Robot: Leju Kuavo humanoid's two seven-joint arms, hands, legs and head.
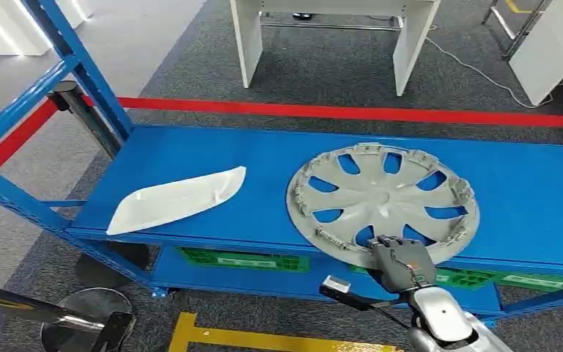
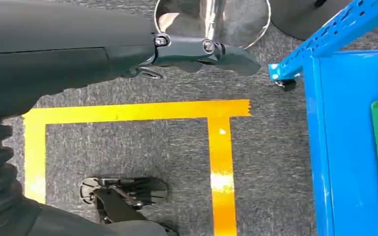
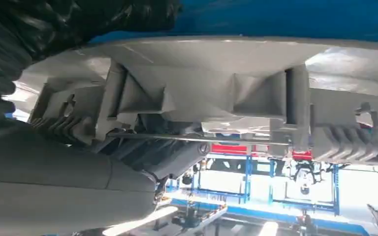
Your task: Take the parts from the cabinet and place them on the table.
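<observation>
Grey carpet crossed by a red barrier belt (image 1: pixel 352 111) lies behind a blue shelving rack (image 1: pixel 190 150), whose top shelf carries two parts. On the robot's right lies a round grey wheel cover (image 1: pixel 383 202), flat with its ribbed back facing up and its near rim jutting past the shelf's front edge. The right hand (image 1: pixel 399 262) grips that near rim, fingers closed over it. From the right wrist, the rim's clips and a thin wire ring (image 3: pixel 197 138) fill the view, with the thumb (image 3: pixel 167 157) tucked under them. Toward the left, well apart, a white elongated trim piece (image 1: pixel 177 199) lies slanted, its long axis rising from near-left to far-right. The left hand (image 2: pixel 202 51) hangs over yellow floor tape (image 2: pixel 138 112), fingers extended, holding nothing.
</observation>
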